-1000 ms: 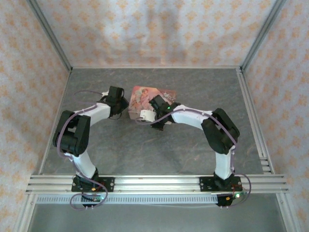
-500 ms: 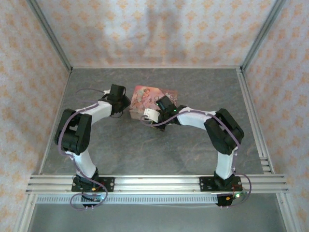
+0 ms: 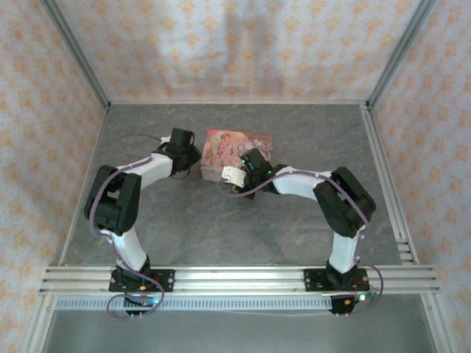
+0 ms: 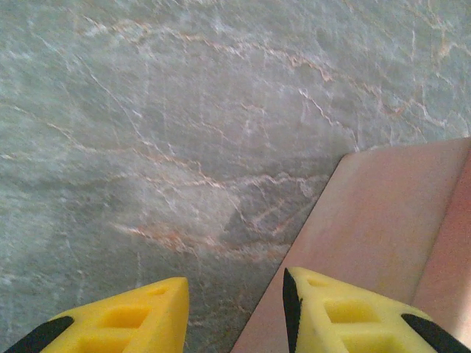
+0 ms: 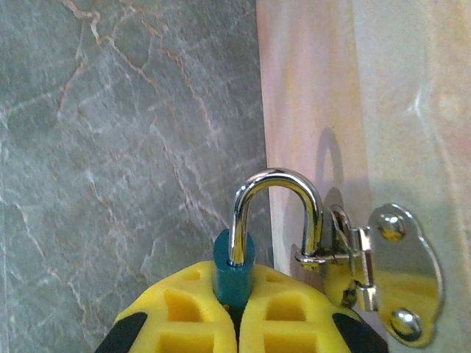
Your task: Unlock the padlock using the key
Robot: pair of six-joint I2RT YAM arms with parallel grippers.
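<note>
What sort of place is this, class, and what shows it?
Probably a robot test cell in a lab: two white-and-black robot arms bolted to a silver aluminium rail, a grey marble-patterned tabletop, and pale orange-patterned walls on metal framing.

Grey marbled table [image 3: 184,235], one item on it.
Pink picture-lidded tin [image 3: 221,147] lies flat in far half, roughly centred between side edges.

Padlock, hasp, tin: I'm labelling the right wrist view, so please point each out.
padlock [image 5: 234,268]: right wrist view, on its blue body.
hasp [image 5: 403,273]: right wrist view, on its shiny plate.
tin [image 5: 309,88]: right wrist view, on its pink side.
</note>
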